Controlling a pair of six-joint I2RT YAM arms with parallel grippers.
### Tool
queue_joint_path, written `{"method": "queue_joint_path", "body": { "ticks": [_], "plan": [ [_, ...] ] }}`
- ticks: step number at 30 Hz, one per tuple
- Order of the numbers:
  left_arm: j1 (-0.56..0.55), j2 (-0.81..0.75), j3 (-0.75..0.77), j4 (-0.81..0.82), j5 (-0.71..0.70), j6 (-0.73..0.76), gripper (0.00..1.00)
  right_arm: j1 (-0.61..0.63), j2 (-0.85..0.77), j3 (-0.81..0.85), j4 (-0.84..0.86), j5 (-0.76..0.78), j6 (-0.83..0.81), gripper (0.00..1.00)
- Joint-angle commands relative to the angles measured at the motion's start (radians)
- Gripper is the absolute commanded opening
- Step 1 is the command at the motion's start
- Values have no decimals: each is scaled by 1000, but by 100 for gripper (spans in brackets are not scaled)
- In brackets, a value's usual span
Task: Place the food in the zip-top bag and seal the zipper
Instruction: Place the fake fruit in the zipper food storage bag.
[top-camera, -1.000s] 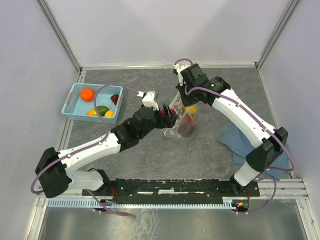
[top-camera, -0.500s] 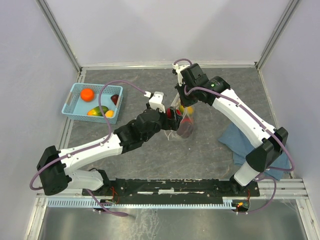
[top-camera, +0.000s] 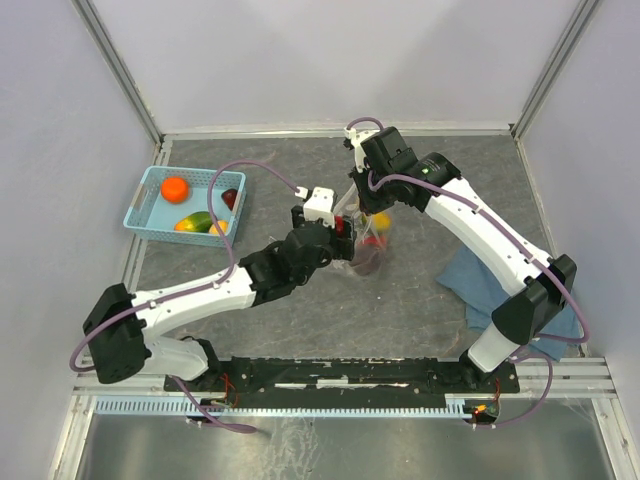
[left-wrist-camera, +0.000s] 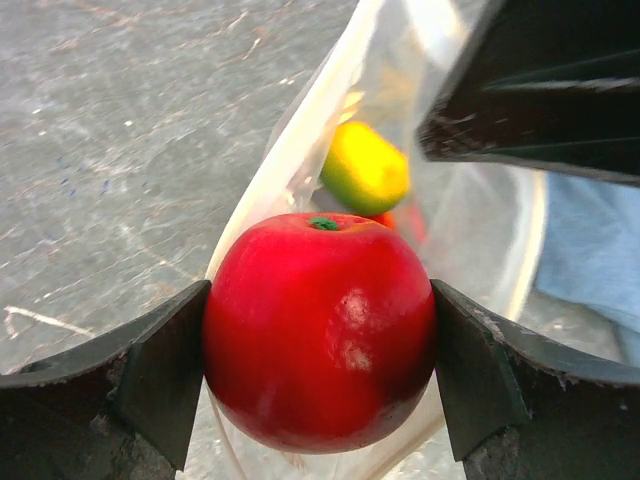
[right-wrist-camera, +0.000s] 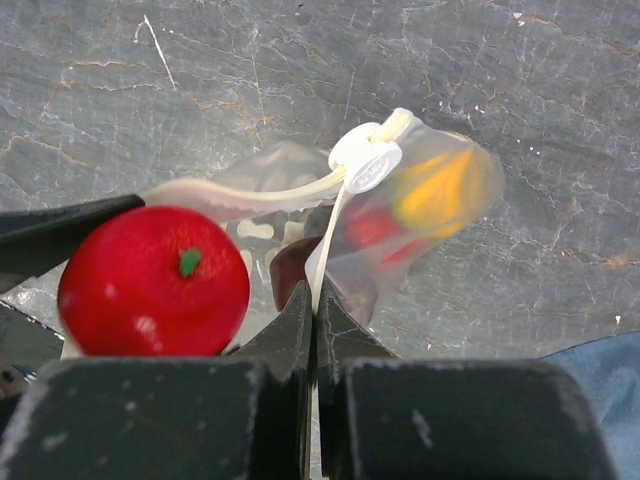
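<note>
My left gripper (left-wrist-camera: 320, 375) is shut on a glossy red apple (left-wrist-camera: 320, 328), held at the open mouth of the zip-top bag (left-wrist-camera: 470, 230); the apple also shows in the right wrist view (right-wrist-camera: 153, 281). My right gripper (right-wrist-camera: 316, 300) is shut on the bag's pale zipper edge (right-wrist-camera: 325, 240) and holds the bag up. Inside the bag (top-camera: 368, 240) lie a yellow fruit (left-wrist-camera: 366, 167), a red piece (right-wrist-camera: 372, 228) and a dark purple piece (right-wrist-camera: 290, 268). In the top view the left gripper (top-camera: 343, 232) meets the bag just below the right gripper (top-camera: 368, 193).
A light-blue basket (top-camera: 150, 226) at the left holds an orange (top-camera: 174, 188), a dark red fruit (top-camera: 230, 198) and a green-and-yellow fruit (top-camera: 195, 222). A blue cloth (top-camera: 462, 276) lies right of the bag. Metal frame posts and pale walls ring the grey table.
My left arm has kept the red apple at the bag's mouth. My right gripper has kept hold of the bag's edge.
</note>
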Motion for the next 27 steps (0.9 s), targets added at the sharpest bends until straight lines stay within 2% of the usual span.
{"method": "queue_joint_path", "body": {
  "ticks": [1,5,7,18,27],
  "plan": [
    [-4,43,66,-94,-183,4,42,-2,-47,8,38,-10,9,2],
    [-3,67,113,-196,-324,-79,42,-2,-47,6,43,-16,9,2],
    [-2,58,113,-194,-334,-87,42,-2,-45,4,45,-18,9,1],
    [1,-32,70,-55,-158,-27,46,-2,-43,-11,54,-12,4,1],
    [7,-11,135,-97,-118,-77,46,-3,-46,-16,68,-33,7,1]
  ]
}}
